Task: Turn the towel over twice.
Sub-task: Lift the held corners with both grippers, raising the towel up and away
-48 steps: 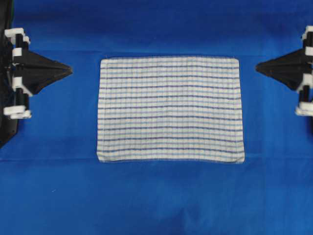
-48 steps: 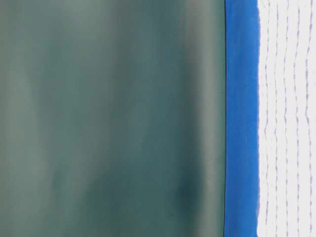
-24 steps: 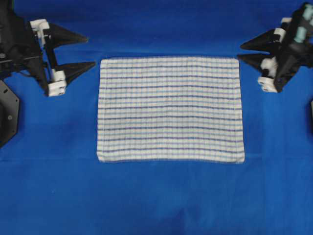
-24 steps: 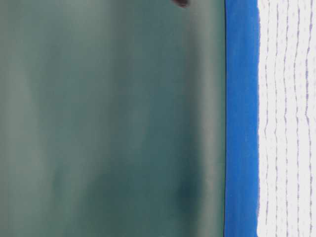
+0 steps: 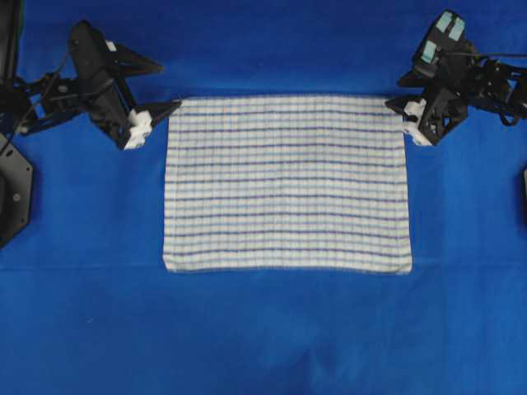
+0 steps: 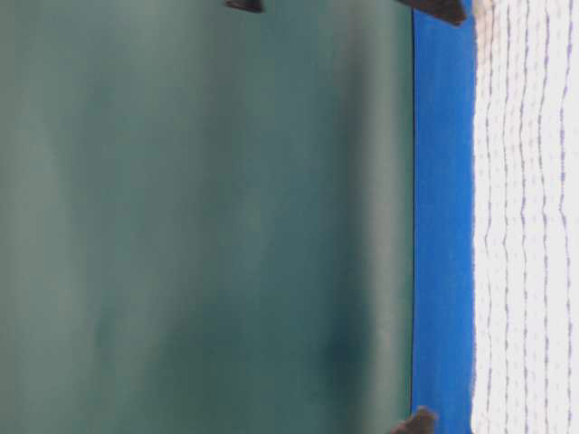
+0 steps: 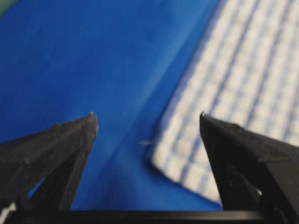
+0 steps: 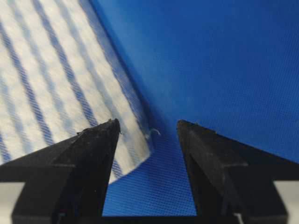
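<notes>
The towel [image 5: 286, 185], white with thin blue stripes, lies flat in the middle of the table. My left gripper [image 5: 170, 83] is at its far left corner, jaws spread, one finger over the corner and the other off the cloth. In the left wrist view the towel [image 7: 233, 88] has its corner between the tips of the left gripper [image 7: 147, 116], untouched. My right gripper [image 5: 395, 92] stands open at the far right corner. The right wrist view shows that corner of the towel [image 8: 46, 84] just below the open right gripper [image 8: 147, 122], with nothing held.
A plain blue cloth [image 5: 263, 337] covers the table all round the towel. A black arm base [image 5: 11, 189] sits at the left edge. In the table-level view a dull green backdrop [image 6: 199, 226] stands behind the blue cloth [image 6: 443, 226].
Both grippers were shut at the table's sides a second ago. They have opened and swung inward to the towel's far corners. The towel has not moved.
</notes>
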Controlling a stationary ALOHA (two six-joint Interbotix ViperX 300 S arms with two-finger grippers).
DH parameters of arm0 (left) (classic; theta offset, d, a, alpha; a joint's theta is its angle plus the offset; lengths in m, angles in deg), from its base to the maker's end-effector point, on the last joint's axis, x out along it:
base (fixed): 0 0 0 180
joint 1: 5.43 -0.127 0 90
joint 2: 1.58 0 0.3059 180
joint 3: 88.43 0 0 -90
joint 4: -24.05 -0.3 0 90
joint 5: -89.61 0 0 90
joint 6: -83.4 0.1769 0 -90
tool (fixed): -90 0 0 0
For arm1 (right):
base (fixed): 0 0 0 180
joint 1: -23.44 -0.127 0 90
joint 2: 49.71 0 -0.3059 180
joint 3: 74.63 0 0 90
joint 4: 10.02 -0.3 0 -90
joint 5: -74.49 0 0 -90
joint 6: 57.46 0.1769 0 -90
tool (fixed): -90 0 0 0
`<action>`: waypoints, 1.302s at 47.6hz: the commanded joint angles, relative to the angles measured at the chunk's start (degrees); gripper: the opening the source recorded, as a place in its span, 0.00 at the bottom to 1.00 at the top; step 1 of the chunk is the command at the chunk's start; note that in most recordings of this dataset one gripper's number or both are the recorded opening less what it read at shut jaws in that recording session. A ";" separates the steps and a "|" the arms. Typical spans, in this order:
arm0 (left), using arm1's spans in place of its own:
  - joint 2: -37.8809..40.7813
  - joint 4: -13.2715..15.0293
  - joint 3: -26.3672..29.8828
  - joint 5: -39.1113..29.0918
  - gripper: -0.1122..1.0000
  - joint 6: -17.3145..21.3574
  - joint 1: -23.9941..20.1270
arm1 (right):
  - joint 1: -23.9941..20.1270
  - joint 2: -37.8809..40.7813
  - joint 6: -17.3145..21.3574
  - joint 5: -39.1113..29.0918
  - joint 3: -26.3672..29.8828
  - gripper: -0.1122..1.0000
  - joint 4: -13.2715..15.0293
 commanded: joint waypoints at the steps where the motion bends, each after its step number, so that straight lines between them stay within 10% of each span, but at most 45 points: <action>1: 2.81 0.09 1.58 1.41 0.91 -0.09 -0.79 | 0.62 1.23 -0.09 1.23 0.88 0.64 0.18; 16: 9.05 0.09 3.69 0.62 0.82 0.26 -1.41 | 2.02 2.81 -0.09 1.49 0.88 0.59 0.18; 26: 9.76 0.09 3.52 -2.37 0.32 1.41 -0.09 | 2.02 2.81 -0.44 1.14 0.53 0.17 0.18; 31: 9.76 0.09 3.52 -3.25 0.13 1.93 0.00 | 2.02 2.64 -0.26 1.14 0.44 0.15 0.18; 62: -9.84 0.09 7.47 -16.08 0.14 3.16 -5.19 | 6.77 -11.25 0.18 1.05 1.14 0.15 -0.26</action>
